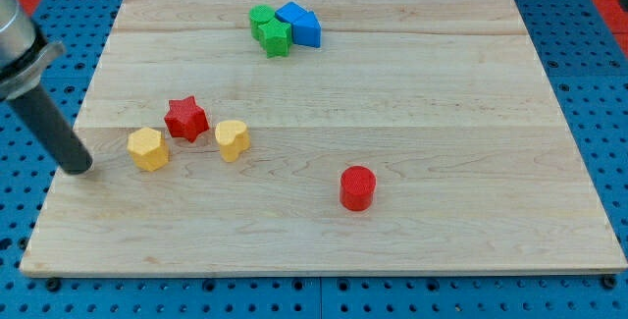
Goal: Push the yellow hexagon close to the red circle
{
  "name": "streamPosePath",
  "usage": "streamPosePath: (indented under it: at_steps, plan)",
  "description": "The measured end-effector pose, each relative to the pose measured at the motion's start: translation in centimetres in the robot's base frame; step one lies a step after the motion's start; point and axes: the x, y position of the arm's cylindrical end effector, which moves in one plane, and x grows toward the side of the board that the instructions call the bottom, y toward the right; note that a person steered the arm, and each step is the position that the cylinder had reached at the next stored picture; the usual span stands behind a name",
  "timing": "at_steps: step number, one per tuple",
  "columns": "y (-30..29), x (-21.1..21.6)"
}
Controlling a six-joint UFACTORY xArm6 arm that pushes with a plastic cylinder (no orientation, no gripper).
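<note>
The push looks barely begun, if at all. The yellow hexagon (147, 148) sits near the counter's (471, 83) left edge, well apart from the red circle (357, 187), which stands lower and toward the view's right of middle. Nearly the whole gap between them is left to close.

There is no pincer on this arm, so nothing opens, shuts or holds; it ends in a dark rod. My tip (78, 168) rests on the counter just to the view's left of the hexagon, slightly lower than it, near but apparently not touching, with a sliver of bare wood between them.

From that side, a shove toward the view's right and a little downward would seem to send the hexagon the right way. A red star (185, 119) sits just beside the hexagon, up and to its right, and another yellow block (233, 139), its shape unclear, lies right of that; it could be clipped on the way.

A cluster of green (270, 30) and blue blocks (300, 25) lies far off at the view's top.
</note>
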Motion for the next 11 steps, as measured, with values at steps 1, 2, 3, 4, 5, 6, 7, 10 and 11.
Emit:
streamPosePath:
  at_steps: [1,2,3,4,5,6,7,10,11]
  plan:
    - [4.4,-1.0]
    - [13.3,4.4]
    - [15.7,6.7]
    - [8.3,4.9]
    - [9.0,-0.7]
    - [14.3,0.2]
    - [20.3,3.7]
    - [20.8,7.5]
    - [23.6,7.0]
